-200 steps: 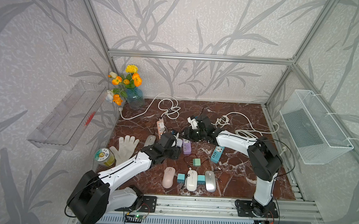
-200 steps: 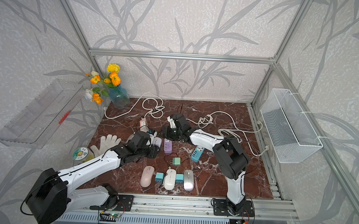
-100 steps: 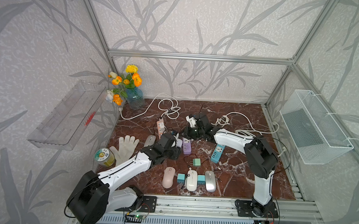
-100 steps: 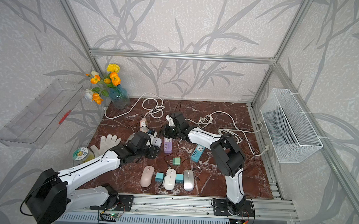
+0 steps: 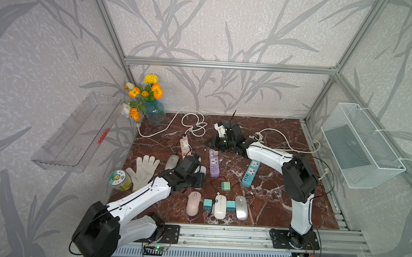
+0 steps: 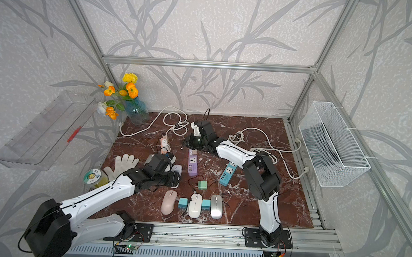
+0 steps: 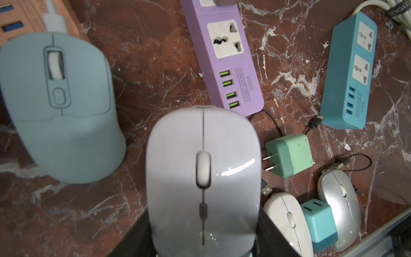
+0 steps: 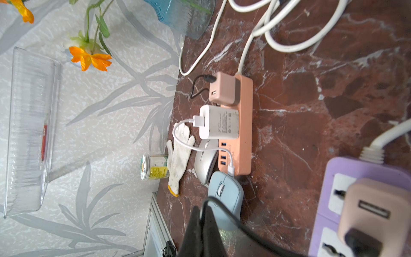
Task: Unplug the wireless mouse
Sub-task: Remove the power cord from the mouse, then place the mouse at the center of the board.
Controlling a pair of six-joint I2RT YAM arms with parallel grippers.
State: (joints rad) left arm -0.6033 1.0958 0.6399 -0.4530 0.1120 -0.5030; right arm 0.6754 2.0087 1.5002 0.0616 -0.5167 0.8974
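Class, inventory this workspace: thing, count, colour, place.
power strips: 3, orange, purple, blue, centre
mice: 6, pink, white, silver front; silver, pale blue, lavender mouse centre
chargers: 6, two teal front, green centre, pink, white, pink on strips
cables: several, white, back
flower vase: 1, blue, back left
glove: 1, white, left
jar: 1, yellow, left front
shelf: 1, clear, left wall
basket: 1, white, right wall
left gripper: black, shut on lavender mouse
right gripper: black, shut on black cable

Closed black fingers point(image 8: 196, 233) pinch a thin black cable point(image 8: 231, 215).
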